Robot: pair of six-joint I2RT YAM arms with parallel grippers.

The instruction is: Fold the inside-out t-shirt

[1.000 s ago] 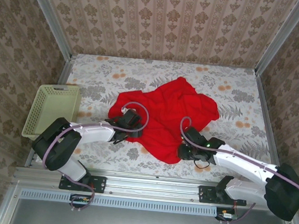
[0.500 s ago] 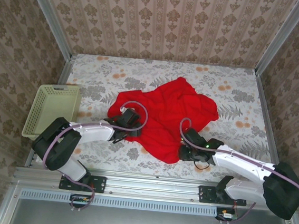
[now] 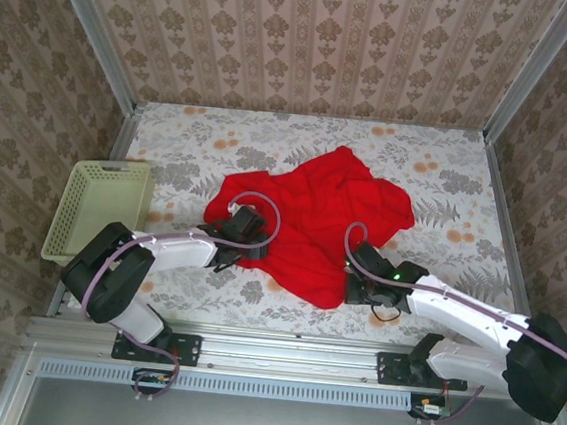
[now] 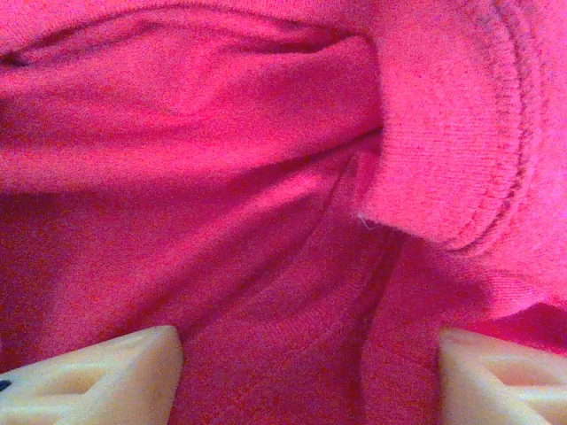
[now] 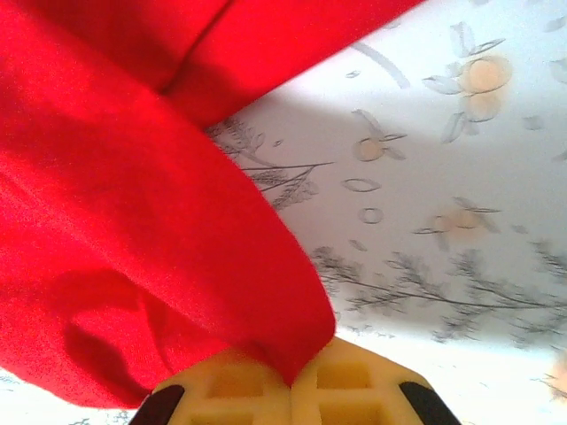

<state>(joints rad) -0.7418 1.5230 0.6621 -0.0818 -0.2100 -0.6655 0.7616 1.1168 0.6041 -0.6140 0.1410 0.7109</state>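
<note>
At the near right of the counter [image 3: 447, 188], the right gripper [image 3: 354, 280] is closed on the near edge of the inside-out t-shirt [image 3: 313, 215]. In the right wrist view, the red cloth [image 5: 133, 221] runs down into the seam between the two pale yellow fingers [image 5: 354, 385] of that gripper [image 5: 297, 376] and is pinched there. The floral counter surface [image 5: 443, 177] lies bare to the right of the fold. The right arm lies low over the counter, reaching from its base at the near right corner leftward and slightly away, with the wrist at the garment's near right border.

The left gripper [image 3: 251, 238] stands open. In the left wrist view its fingertips [image 4: 97, 372] sit far apart at the bottom corners, and the gripper [image 4: 310, 376] points at rumpled cloth [image 4: 221, 177]. A rolled, stitched band [image 4: 461, 133] lies at the upper right. The left arm reaches low from its base at the near left, rightward onto the garment's left side.

The garment lies crumpled near the middle of the counter, between the two wrists. A pale yellow-green basket [image 3: 117, 165] sits at the left edge, well apart from it.
</note>
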